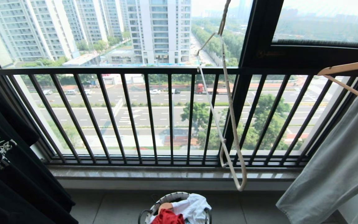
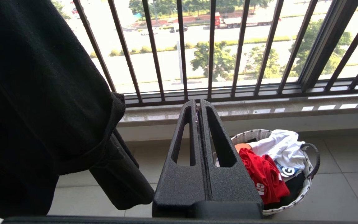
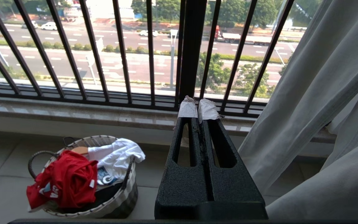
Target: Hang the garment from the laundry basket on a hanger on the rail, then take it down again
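Note:
The red garment (image 1: 167, 217) lies crumpled in the round white woven laundry basket (image 1: 154, 207) on the tiled floor below the window; it also shows as the garment (image 2: 264, 175) in the basket (image 2: 303, 189) and the garment (image 3: 65, 182) in the basket (image 3: 117, 205). A thin cream wire hanger (image 1: 228, 130) dangles empty in front of the balustrade, its hook leaving the top of the head view. The rail is out of view. My left gripper (image 2: 198, 104) is shut and empty, up and left of the basket. My right gripper (image 3: 199, 107), its tips wrapped in white, is shut and empty, right of the basket.
A white T-shirt (image 1: 194, 207) shares the basket. A black T-shirt (image 1: 8, 168) hangs at the left. A pale grey garment (image 1: 337, 168) hangs at the right on a wooden hanger (image 1: 350, 70). The black balustrade (image 1: 169, 115) and a stone sill (image 1: 166, 174) close off the front.

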### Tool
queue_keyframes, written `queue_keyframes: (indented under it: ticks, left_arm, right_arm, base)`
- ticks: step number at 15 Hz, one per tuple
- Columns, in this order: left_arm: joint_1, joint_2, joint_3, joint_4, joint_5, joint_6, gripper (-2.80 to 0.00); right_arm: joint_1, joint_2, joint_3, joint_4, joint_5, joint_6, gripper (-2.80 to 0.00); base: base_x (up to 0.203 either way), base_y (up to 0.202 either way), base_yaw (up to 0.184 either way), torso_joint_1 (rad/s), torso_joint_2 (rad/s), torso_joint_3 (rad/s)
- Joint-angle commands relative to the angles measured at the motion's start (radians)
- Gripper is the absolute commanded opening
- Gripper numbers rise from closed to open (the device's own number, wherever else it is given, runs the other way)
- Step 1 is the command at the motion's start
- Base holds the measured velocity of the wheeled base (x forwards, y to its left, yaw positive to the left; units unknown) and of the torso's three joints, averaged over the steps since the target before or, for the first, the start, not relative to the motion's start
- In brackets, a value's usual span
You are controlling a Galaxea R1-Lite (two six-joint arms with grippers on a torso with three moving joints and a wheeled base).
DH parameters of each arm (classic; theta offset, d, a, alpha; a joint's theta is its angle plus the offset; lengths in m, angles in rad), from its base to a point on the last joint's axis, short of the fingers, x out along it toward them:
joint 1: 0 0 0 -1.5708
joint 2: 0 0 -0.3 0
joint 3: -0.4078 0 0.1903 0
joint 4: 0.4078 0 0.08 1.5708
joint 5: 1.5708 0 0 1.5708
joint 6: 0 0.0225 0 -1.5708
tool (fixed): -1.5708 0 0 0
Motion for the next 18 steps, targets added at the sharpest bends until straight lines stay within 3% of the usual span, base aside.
queue_keyframes:
  ticks: [1, 18]
  left_arm:
    - [0.000, 0.000, 0.000, 0.000, 0.002, -0.020, -2.80]
    - [0.000, 0.000, 0.000, 0.000, 0.002, -0.021, -2.80]
  right_arm:
    - [0.000, 0.001, 0.000, 0.000, -0.003, 0.016, -2.80]
    - [0.000, 0.001, 0.000, -0.001, -0.004, 0.019, -2.80]
  base:
    - [0.000, 0.000, 0.000, 0.000, 0.00, 0.000]
    - [0.000, 0.000, 0.000, 0.000, 0.00, 0.000]
